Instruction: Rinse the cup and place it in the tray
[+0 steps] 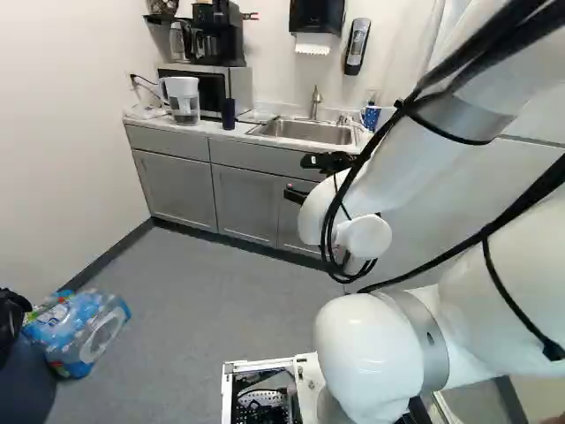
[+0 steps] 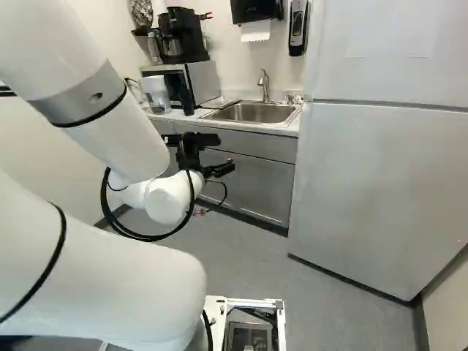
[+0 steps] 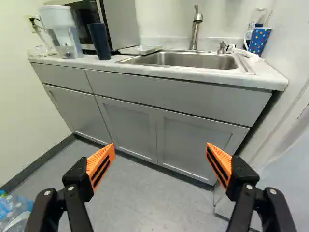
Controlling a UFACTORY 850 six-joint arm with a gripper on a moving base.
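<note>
Upright on a pale countertop (image 3: 181, 73), a dark blue cup (image 3: 99, 42) stands between a white-topped clear pitcher (image 3: 67, 41) and a low, flat tray (image 3: 140, 50) set down near the edge of a steel sink (image 3: 193, 61). The cup is just beside the microwave (image 3: 117, 24); whether the two touch cannot be told. A curved metal faucet (image 3: 195, 29) rises behind the basin, and in the corner past it a blue dotted cup (image 3: 259, 40) holds several slender items.

Well apart from the dark blue cup, the robot's black gripper (image 2: 221, 153) hangs before the gray cabinets (image 3: 128, 123), its fingers spread wide with nothing between the orange pads (image 3: 101, 163). The white arm (image 1: 362, 353) reaches forward from the base toward the kitchenette.

Above, a black coffee maker (image 2: 181, 36) sits atop the microwave, while a dark towel dispenser (image 2: 256, 10) with a white sheet showing hangs on the wall beside a soap dispenser (image 2: 297, 28). Plastic-wrapped bottles (image 1: 78, 331) lie on the gray floor (image 1: 203, 287) at the left of the left base view; a tall pale unit (image 2: 373, 190) fills the right of the right base view.
</note>
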